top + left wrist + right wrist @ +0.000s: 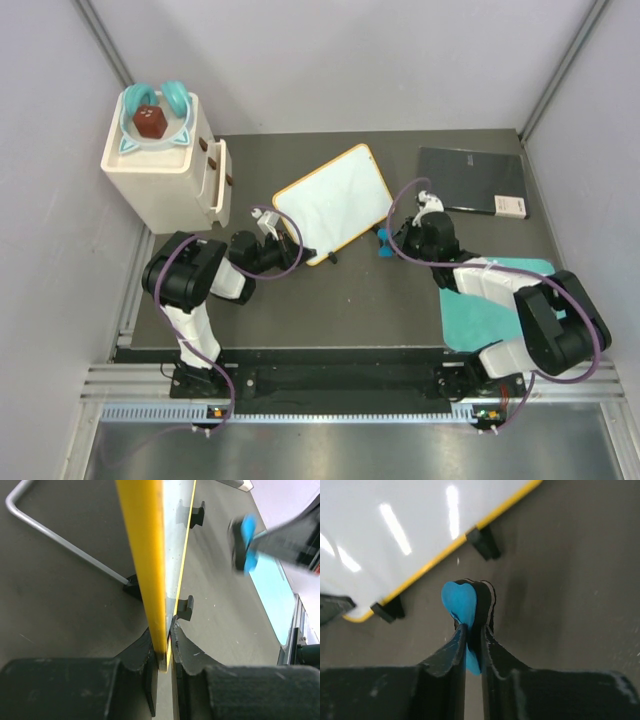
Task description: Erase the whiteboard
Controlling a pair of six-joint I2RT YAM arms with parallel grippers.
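The whiteboard [335,197], white with a thin yellow frame, stands tilted near the middle of the dark table. My left gripper [288,240] is shut on its near left corner. In the left wrist view the yellow edge [147,555] runs straight up from between my gripper [167,652] pads. My right gripper [386,242] sits just off the board's near right edge, shut on a blue bone-shaped eraser [462,602] with a black felt side. The eraser is apart from the board [395,530], near its two black feet [482,542].
A dark grey slab [472,180] lies at the back right. A teal mat [495,300] lies under the right arm. A white drawer cabinet [165,165] with cat-ear headphones and a brown cube on top stands at the back left. The board's metal wire stand [50,530] rests on the table behind it.
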